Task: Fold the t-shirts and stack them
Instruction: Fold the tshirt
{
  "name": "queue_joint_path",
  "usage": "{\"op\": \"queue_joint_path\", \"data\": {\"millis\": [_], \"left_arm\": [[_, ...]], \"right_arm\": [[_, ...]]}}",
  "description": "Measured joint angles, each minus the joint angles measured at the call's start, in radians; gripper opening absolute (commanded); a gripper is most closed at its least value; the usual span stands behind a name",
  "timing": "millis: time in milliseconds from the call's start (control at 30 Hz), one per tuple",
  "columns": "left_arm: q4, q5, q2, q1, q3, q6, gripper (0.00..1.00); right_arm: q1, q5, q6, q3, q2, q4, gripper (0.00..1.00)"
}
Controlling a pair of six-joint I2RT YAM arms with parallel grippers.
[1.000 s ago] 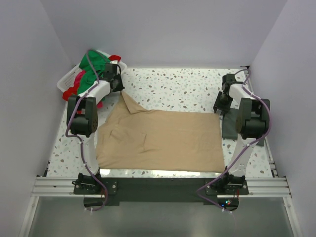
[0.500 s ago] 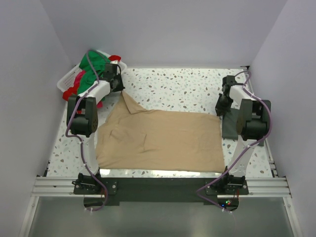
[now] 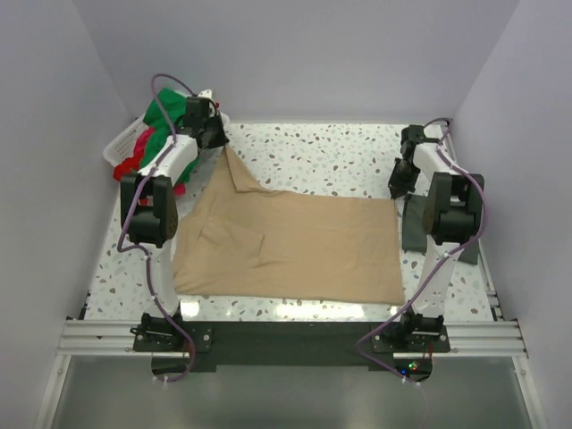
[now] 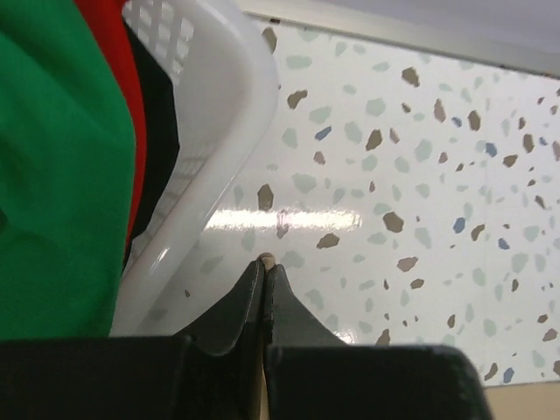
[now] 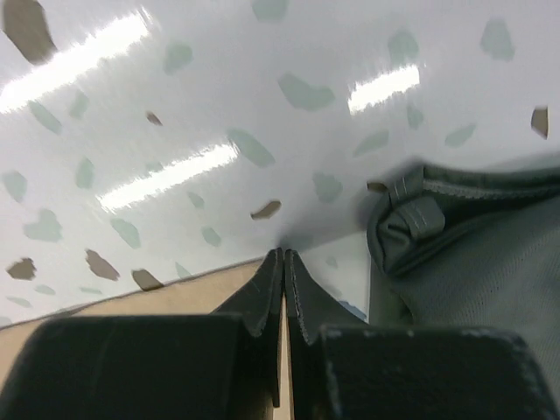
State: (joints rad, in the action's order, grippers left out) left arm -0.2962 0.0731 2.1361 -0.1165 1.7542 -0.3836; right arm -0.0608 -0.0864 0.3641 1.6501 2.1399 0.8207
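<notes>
A tan t-shirt (image 3: 290,241) lies spread on the speckled table. My left gripper (image 3: 222,143) is shut on its far left corner and lifts it; a sliver of tan cloth (image 4: 265,260) shows between the closed fingers in the left wrist view. My right gripper (image 3: 395,189) is shut on the shirt's far right corner, where tan cloth (image 5: 175,297) runs between the fingers. A folded dark grey t-shirt (image 3: 414,231) lies at the right, also in the right wrist view (image 5: 472,262). Green (image 3: 161,125) and red (image 3: 130,165) shirts fill the basket.
A white plastic basket (image 3: 121,147) stands at the far left corner; its rim (image 4: 219,149) is close to my left gripper. Grey walls close in the table on three sides. The arm bases sit on a black rail (image 3: 286,338) at the near edge.
My left gripper has risen and moved toward the far edge, pulling the shirt's left corner up taut. My right gripper has shifted slightly toward the far edge with its corner.
</notes>
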Motion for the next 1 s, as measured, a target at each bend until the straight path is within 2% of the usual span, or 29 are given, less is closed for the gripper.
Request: {"op": "queue_joint_path", "data": {"millis": [200,400,600,800,1000], "left_arm": [[-0.006,0.019,0.043,0.000,0.164,-0.002,0.00],[-0.030,0.035,0.051,0.000,0.173,-0.003,0.00],[-0.083,0.036,-0.080,0.011,-0.047,-0.012,0.00],[-0.110,0.062,-0.332,0.066,-0.292,-0.071,0.00],[-0.109,0.077,-0.544,0.089,-0.464,-0.138,0.00]], "right_arm": [[0.000,0.000,0.013,0.143,0.068,0.033,0.00],[0.000,0.003,0.017,0.203,0.078,0.055,0.00],[0.000,0.033,0.009,0.104,-0.008,0.042,0.00],[0.001,0.080,-0.015,-0.041,-0.190,0.023,0.00],[0.004,0.105,-0.031,-0.169,-0.316,0.010,0.00]]}}
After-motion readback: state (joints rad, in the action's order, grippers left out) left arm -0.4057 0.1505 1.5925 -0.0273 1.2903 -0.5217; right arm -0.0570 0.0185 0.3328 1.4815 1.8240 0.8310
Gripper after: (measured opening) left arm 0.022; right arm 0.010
